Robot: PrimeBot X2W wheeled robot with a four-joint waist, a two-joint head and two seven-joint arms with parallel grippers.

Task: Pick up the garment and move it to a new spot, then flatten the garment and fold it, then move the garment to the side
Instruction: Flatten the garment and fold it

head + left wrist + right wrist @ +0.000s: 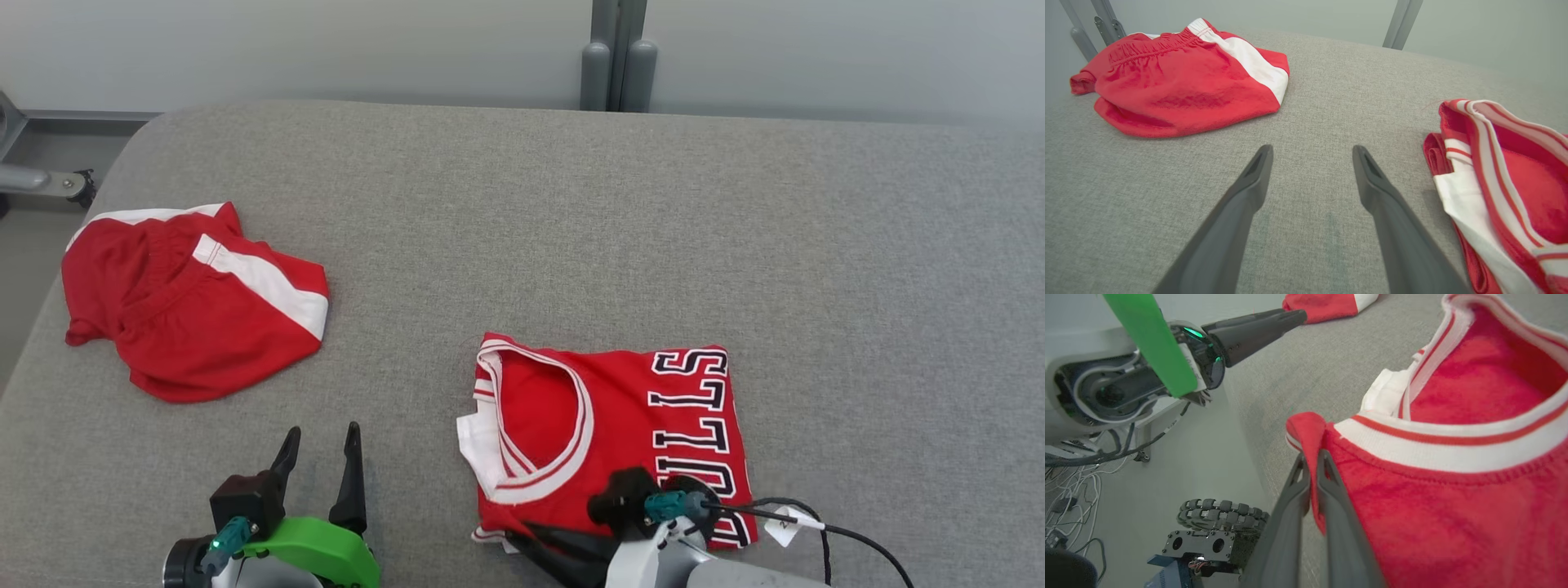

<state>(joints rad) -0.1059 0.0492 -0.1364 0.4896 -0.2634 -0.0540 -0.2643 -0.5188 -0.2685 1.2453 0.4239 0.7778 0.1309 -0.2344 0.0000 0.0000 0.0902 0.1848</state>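
The garment, a red jersey with white trim and black-and-white lettering, lies folded into a rough square near the front of the grey table. My right gripper reaches in from the near edge and is shut on the jersey's near left corner; the right wrist view shows a fold of red cloth pinched between the fingers of this gripper. My left gripper stands open over bare table to the left of the jersey, its fingers apart and touching no cloth.
A pair of red shorts with a white stripe lies bunched at the table's left side. Past the near table edge are the floor, cables and the robot's wheeled base. A grey post stands behind the table.
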